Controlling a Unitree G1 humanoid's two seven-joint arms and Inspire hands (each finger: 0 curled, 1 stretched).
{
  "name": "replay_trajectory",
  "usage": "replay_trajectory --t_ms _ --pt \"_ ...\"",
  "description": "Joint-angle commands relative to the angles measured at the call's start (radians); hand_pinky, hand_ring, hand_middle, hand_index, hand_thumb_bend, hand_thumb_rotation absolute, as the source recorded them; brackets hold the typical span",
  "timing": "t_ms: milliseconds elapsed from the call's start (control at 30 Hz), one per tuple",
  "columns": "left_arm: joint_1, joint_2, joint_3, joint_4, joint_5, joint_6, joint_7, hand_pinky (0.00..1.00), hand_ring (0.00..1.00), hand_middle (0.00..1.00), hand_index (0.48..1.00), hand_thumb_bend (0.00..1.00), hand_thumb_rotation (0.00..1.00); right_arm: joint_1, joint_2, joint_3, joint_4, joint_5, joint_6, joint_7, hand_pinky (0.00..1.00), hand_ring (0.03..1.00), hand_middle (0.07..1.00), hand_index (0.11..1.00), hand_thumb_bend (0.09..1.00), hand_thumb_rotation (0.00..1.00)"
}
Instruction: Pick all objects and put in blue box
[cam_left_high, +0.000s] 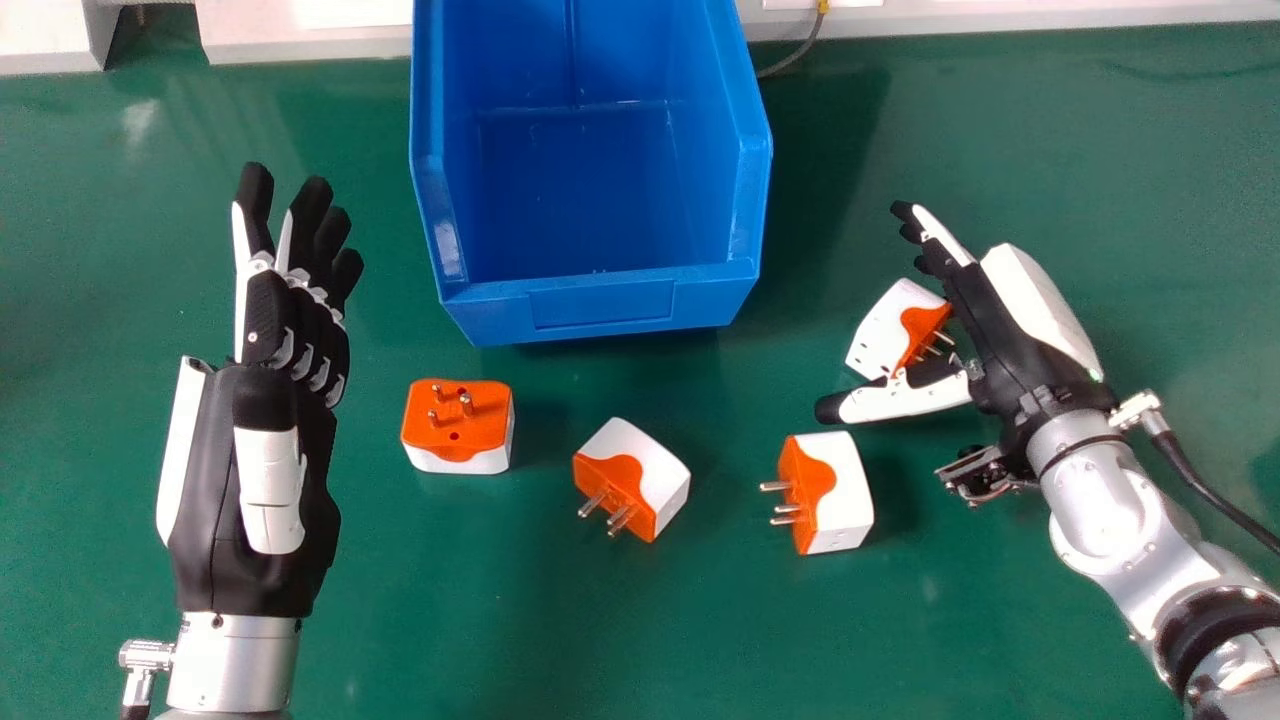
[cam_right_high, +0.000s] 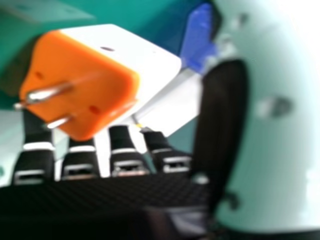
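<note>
On the green table stands the blue box (cam_left_high: 600, 300), its inside bare. My right hand (cam_left_high: 985, 320) is at the right, open, with an orange and white plug adapter (cam_left_high: 885, 325) between its thumb and straight fingers. In the right hand view that adapter (cam_right_high: 120, 55) lies close before the fingers of my right hand (cam_right_high: 100, 195), prongs showing. Three more adapters rest in front of the box: one prongs up (cam_left_high: 458, 420), a tilted one in the middle (cam_left_high: 640, 475), and one with prongs pointing left (cam_left_high: 835, 490). My left hand (cam_left_high: 270, 480) is held open at the left.
A pale ledge (cam_left_high: 300, 30) runs along the table's far edge behind the box, with a thin cable (cam_left_high: 800, 50) beside the box. Bare green table (cam_left_high: 450, 610) spreads in front of the adapters, and more lies between my left hand and the box.
</note>
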Motion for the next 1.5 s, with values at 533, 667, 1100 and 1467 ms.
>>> replay_trajectory --t_ms 533,667,1100,1467 --pt "0.000 0.002 0.003 -0.015 -0.008 -0.020 -0.014 1.00 1.00 1.00 1.000 0.91 1.00 -0.039 -0.029 0.073 -0.002 -0.061 0.055 -0.126 0.59 0.739 0.825 0.834 0.864 0.01" --pt "-0.003 0.003 0.004 -0.009 -0.007 -0.021 -0.014 1.00 1.00 1.00 1.000 0.91 1.00 -0.037 -0.029 0.076 0.000 -0.069 0.055 -0.166 0.56 0.691 0.769 0.786 0.835 0.00" --pt "-0.007 0.005 0.005 -0.006 -0.007 -0.018 -0.017 1.00 1.00 1.00 1.000 0.91 1.00 -0.026 -0.013 0.051 0.005 -0.043 0.039 -0.225 0.48 0.545 0.558 0.615 0.640 0.00" --pt "-0.007 0.000 0.001 -0.005 -0.004 -0.019 -0.017 1.00 1.00 1.00 1.000 0.91 1.00 -0.024 -0.016 0.047 0.004 -0.048 0.019 -0.232 0.43 0.480 0.478 0.550 0.556 0.00"
